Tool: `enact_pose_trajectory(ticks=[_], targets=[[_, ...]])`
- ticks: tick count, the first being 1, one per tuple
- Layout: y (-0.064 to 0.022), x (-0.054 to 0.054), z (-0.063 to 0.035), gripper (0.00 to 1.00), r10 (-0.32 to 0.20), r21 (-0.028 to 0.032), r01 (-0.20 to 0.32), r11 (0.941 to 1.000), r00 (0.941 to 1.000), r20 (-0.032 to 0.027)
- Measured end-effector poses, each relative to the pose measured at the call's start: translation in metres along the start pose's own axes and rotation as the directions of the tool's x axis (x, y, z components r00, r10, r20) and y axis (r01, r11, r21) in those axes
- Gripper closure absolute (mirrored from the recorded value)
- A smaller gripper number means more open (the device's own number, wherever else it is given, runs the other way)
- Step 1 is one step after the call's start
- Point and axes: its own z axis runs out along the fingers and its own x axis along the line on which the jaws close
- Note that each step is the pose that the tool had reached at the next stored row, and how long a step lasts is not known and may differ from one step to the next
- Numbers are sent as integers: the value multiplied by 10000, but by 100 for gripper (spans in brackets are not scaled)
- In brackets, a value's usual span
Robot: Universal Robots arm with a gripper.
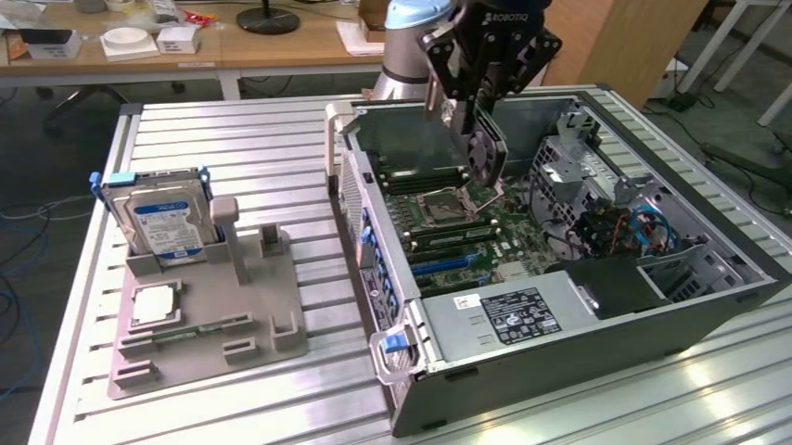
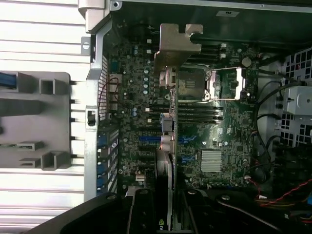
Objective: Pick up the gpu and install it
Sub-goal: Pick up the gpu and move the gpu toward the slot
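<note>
Fingers (image 2: 142, 210): closed on the gpu (image 1: 485, 148), a thin flat dark expansion card. They pinch it from both faces at its upper end. Grip looks square, with no tilt visible in the wrist view.

Gpu posn: hangs edge-down straight below the fingers. Its narrow silver metal bracket (image 2: 178, 44) is at one side end, beside them. The card is inside the opening of the open grey metal PC case (image 1: 557, 362) and above the green motherboard (image 1: 495, 232). Judged clear of the board, not touching, though exact clearance can't be told.

Directly under the card: approx. over the square silver CPU socket (image 2: 195, 85) and the dark memory slots beside it. The blue expansion slots (image 2: 151, 139) lie across the card's line. No card edge is in any slot.

Farther out, outside the case and well apart from the fingers: grey plastic parts fixture (image 1: 198, 334) on the slatted aluminium bench (image 1: 248, 139). It carries a boxy silver hard drive w/ blue-white label (image 1: 161, 218) and a small square silver processor chip (image 1: 155, 304).

Progress: pick-up done and card brought over the case. Install not done, as the card is not yet aligned w/ or seated in a slot.
</note>
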Motion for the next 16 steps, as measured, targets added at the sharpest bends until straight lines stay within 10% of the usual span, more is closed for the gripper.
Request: enact_pose_trajectory(ticks=[16], targets=[[-5, -207, 5, 74, -1, -1, 1, 10000, 10000, 1]])
